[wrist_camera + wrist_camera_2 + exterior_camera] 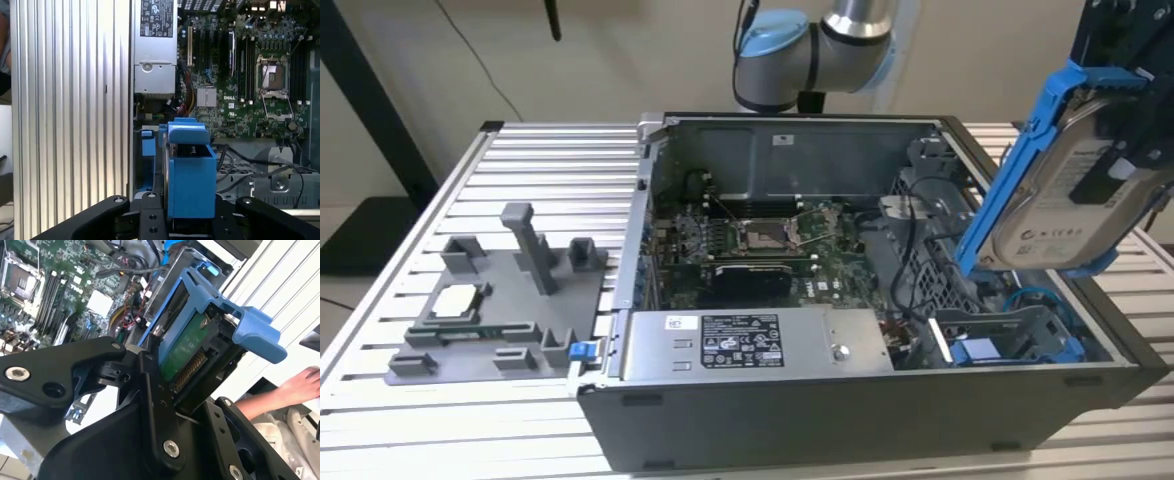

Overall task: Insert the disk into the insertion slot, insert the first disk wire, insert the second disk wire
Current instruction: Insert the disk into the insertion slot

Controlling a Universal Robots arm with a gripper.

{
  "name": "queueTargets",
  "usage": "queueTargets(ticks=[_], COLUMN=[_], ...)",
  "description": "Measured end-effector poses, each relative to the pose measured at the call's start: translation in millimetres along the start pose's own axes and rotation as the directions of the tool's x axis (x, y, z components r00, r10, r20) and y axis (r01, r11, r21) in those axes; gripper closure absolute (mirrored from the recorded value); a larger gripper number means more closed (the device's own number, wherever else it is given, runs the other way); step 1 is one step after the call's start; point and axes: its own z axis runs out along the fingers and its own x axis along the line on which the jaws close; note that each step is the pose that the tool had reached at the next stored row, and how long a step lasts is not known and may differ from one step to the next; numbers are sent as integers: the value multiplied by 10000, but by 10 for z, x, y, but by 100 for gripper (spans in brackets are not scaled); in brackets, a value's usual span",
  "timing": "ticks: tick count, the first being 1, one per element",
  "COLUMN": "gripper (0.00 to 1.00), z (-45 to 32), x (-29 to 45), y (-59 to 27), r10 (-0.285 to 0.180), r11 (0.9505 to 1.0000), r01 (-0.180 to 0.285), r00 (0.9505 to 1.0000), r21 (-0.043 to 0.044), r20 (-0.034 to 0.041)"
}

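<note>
While I watch from the exterior view, the tool hangs at that view's upper right, its black fingers clamped on the disk. The disk sits in its bright blue carrier, lifted clear of the open computer case. It stands nearly upright, leaning a little, with its white label turned toward the camera.

Below the disk, at the case's near right corner, I see the grey drive cage with blue parts inside. The disk is apart from the cage and touches nothing but the tool.

In the second wrist view the tool grips the disk from both flat sides. The green circuit board and the row of connector pins sit just beside one finger. The blue carrier's tab juts out past the fingers, away from the tool. A person's hand rests off to the side, well apart from the disk.

In the first wrist view the disk rises from between the fingers of the tool, edge-on. Beyond it lie the motherboard and the silver power supply.

On the exterior view's left, a grey fixture sits on the slatted bench, beside the case. The arm reaches in from the far side.
</note>
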Motion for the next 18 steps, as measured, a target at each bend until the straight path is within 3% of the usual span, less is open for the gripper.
queueTargets(ticks=[5, 18], gripper=[100, 100], z=[78, 313], x=[29, 41], y=[-73, -109], r10=[0, 0], r11=[10000, 10000], r01=[0, 0], r00=[10000, 10000], r21=[-15, -16], r20=[0, -3])
